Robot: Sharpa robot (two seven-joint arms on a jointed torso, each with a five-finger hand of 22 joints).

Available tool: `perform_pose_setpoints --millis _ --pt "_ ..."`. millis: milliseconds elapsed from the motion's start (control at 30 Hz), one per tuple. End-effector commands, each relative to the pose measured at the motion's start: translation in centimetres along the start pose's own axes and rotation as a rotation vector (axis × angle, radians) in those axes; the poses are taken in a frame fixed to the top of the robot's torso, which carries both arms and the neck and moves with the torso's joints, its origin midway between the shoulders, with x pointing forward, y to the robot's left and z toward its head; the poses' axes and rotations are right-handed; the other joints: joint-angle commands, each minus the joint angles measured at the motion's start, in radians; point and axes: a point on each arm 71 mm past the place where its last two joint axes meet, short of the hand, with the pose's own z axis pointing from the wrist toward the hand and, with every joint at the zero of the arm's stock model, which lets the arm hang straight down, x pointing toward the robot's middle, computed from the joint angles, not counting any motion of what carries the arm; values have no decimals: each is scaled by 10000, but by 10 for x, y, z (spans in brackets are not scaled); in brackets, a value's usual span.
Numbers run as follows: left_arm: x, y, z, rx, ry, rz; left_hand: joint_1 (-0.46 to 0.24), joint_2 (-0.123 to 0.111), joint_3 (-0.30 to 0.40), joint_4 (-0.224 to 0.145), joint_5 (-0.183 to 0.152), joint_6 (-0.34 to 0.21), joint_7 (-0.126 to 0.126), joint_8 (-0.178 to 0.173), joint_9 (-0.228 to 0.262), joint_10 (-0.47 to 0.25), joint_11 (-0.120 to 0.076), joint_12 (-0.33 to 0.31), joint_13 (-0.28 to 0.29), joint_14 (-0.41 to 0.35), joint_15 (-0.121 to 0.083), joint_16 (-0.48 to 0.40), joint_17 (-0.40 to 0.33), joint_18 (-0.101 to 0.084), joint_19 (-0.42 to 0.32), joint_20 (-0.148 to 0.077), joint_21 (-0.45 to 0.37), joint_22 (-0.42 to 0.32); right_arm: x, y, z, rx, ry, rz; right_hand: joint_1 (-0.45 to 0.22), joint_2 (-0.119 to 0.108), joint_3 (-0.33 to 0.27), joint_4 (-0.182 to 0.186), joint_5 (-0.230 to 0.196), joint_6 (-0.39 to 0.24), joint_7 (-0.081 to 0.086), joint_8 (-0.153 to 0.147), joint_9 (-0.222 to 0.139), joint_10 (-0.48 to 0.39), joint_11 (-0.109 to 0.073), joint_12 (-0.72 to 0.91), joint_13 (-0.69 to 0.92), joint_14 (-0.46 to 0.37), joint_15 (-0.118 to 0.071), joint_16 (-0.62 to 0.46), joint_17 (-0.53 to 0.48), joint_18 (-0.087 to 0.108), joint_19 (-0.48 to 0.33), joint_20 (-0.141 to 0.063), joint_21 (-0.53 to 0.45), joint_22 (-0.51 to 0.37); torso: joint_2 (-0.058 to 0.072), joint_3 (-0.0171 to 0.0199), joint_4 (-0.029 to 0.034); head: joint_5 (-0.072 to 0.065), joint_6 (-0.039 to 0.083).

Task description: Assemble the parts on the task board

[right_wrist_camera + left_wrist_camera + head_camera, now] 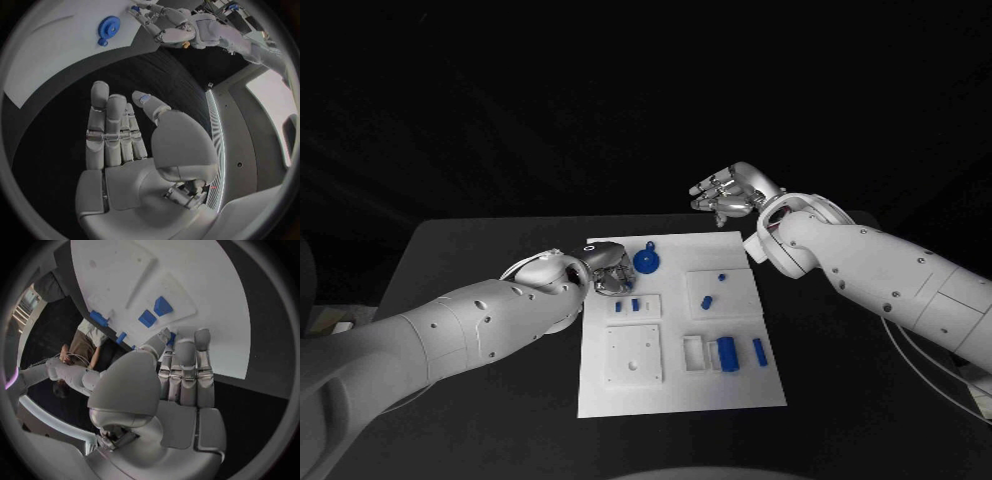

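While the left hand (606, 275) pinches a small blue part (135, 8) over the white task board (678, 395), the right hand (730, 195) hovers, empty, beyond the board's far edge above the black table (459, 250).

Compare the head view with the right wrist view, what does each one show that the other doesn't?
Head view, not the right wrist view: the upright blue parts at the board's near right and the small blue pieces mid-board.
Right wrist view, not the head view: the right hand from its palm side, fingers close together, holding nothing.
Both: the task board, the round blue part and the left hand over the board.
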Motion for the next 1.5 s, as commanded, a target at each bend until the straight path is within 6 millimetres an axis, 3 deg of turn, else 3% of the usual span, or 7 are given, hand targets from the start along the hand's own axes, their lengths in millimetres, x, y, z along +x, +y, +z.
perform_pose_setpoints --millis 33,233,567,933,1067,1367,1500 --pt "10 -5 0 203 495 293 54 39 -2 -76 3 57 -2 40 7 -6 2 -39 14 34 11 -30 9 96 -40 -10 62 203 2 1 0 -112 109 -3 -51 20 25 -20 37 41 -3 -22 8 51 29 -61 -13 -13 13 58 -11 121 327 10 34 -6 -3 -1 8 5 -5" --pt "10 -4 -1 178 503 347 51 24 -31 -106 -14 10 9 28 -9 -41 15 -41 13 32 19 -37 9 97 -58 -7 79 199 1 1 0 -99 110 -9 -51 20 25 -20 37 41 -3 -22 8 51 29 -61 -13 -13 13 58 -11 121 327 10 34 -6 -3 -2 10 1 -7" --pt "8 -1 -3 211 188 368 -69 -330 255 -169 -51 -1360 79 21 -60 -572 188 -44 7 -17 100 -100 -11 149 -67 47 60 183 1 0 0 -86 90 -21 -69 17 9 -28 47 33 2 -23 4 -2 47 -78 -20 -19 22 64 -26 122 325 14 41 -24 -2 -13 16 -3 -5" --pt "5 5 -5 109 -121 390 -186 -727 580 -70 -110 -1900 53 27 -60 -1086 371 -43 6 -141 229 -180 -47 245 -112 171 -57 170 1 -2 -1 -29 281 -46 -123 -54 79 -22 41 -32 39 -22 8 -382 168 -127 -45 -7 92 85 -32 183 338 68 51 -35 -4 -19 19 -4 -9" --pt "3 8 -7 45 -237 385 -159 -813 599 -42 -112 -2440 37 10 -78 -1271 435 -43 5 -154 273 -200 -64 281 -103 210 -98 167 2 -3 -3 -27 410 -115 -130 -110 43 -29 22 -55 54 -20 16 -538 219 -134 -49 -4 129 99 -38 233 351 106 65 -52 -6 -23 19 -3 -1" --pt "-4 21 -14 -241 -465 244 -33 -880 624 -48 -68 -2428 103 14 -76 -1388 483 -45 5 -226 308 -303 -125 330 -139 255 -175 174 4 -9 -13 -20 1169 -913 116 -71 -31 -251 -260 75 43 -12 47 -688 260 -126 -52 62 156 187 -43 378 410 160 252 -79 -19 -26 20 -36 53" --pt "-14 31 -20 -483 -910 -263 82 -837 810 -106 -28 -1806 254 44 -52 -1327 482 -47 4 -448 298 -839 -382 337 -312 261 -281 183 8 -18 -21 -20 1581 -1794 239 2 20 -372 -375 281 -14 -10 64 -524 201 -132 -54 97 121 219 -39 375 399 136 410 -53 -20 -28 12 -84 88"
